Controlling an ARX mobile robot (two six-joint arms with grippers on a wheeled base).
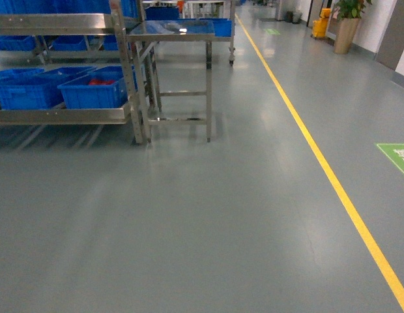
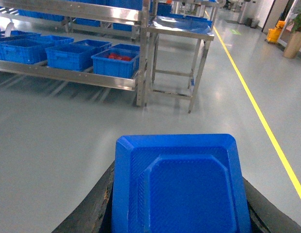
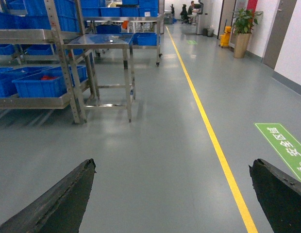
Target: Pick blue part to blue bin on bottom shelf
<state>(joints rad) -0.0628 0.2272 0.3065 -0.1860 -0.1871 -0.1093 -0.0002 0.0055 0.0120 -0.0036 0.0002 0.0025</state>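
The blue part [image 2: 182, 187], a flat square piece with cut corners, fills the bottom of the left wrist view. My left gripper [image 2: 178, 206] is shut on it, a black finger [image 2: 94, 206] against each side. The right gripper [image 3: 172, 167] hangs open over bare floor with nothing between its fingers. The bottom shelf [image 1: 58, 116] of the steel rack stands at the far left and carries several blue bins. The nearest blue bin [image 1: 91, 91] holds red pieces, and it shows too in the left wrist view [image 2: 116, 64]. Neither gripper appears in the head view.
A steel table [image 1: 176, 32] with a bare top stands right beside the rack. A yellow floor line [image 1: 319, 163] runs down the aisle, with a green floor marking [image 1: 397, 156] to its right. A potted plant [image 1: 348, 23] and yellow mop bucket [image 1: 321, 26] stand far back.
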